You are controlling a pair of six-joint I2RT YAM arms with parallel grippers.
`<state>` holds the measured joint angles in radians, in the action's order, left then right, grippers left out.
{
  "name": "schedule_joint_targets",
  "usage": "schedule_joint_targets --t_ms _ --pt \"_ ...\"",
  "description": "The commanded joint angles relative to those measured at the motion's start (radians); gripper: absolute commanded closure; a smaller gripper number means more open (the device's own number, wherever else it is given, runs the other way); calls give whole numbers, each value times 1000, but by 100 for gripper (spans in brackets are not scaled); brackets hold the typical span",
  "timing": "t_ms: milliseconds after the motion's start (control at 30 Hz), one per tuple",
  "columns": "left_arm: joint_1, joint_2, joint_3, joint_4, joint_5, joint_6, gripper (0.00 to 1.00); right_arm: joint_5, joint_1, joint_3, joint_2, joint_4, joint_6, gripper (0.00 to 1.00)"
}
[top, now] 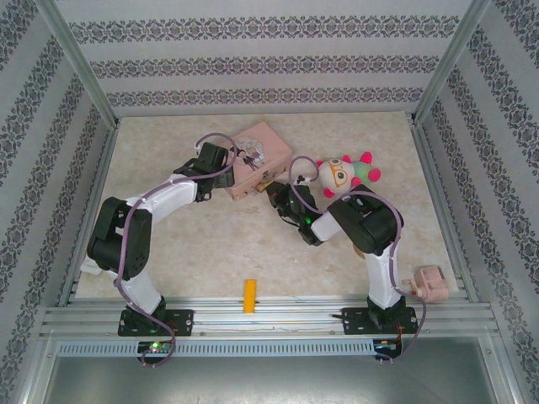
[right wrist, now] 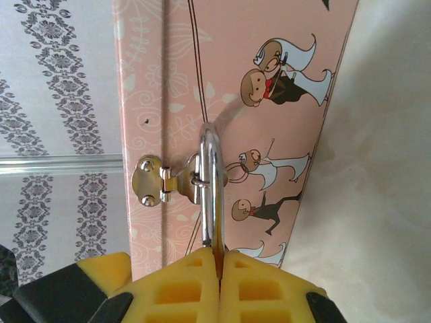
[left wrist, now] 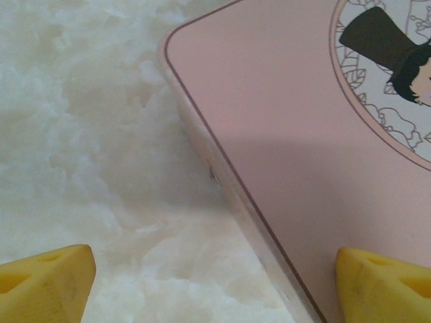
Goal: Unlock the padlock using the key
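So the right gripper (right wrist: 219, 259) is clamped tight on the padlock (right wrist: 210, 182). On its wrist cam I see the silver shackle poking up from between the yellow fingers (right wrist: 178, 282), hooked through the latch (right wrist: 160, 178) on the pink tin (right wrist: 182, 81). The lock body is buried in the pinch. The left gripper (left wrist: 215, 276) is spread wide across the tin's corner, one tip over the lid, the other over the table (left wrist: 81, 134). The overhead cam adds both arms meeting at the tin, with a plush toy (top: 341, 172) beside the right arm.

The bench (top: 194, 252) top is a cream, marble-looking sheet. The walls (top: 253, 50) on three sides have white wallpaper with dark floral stripes. Aluminium posts (top: 82, 63) stand at the far corners, slotted rails (top: 269, 318) run along the near edge. Lighting's soft and even.
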<state>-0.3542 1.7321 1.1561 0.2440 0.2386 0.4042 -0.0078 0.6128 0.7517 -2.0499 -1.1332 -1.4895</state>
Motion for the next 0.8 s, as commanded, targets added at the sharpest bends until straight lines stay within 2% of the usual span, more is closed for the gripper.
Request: schedule_joint_targets --t_ms 0,467,767 --pt "28 9 -41 104 80 2 10 109 -20 -38 22 -27 19 100" --pt "28 16 -43 107 60 10 10 157 -42 30 -90 -117 15 100" --pt "28 14 -48 110 59 7 10 205 -45 44 -94 -161 24 100"
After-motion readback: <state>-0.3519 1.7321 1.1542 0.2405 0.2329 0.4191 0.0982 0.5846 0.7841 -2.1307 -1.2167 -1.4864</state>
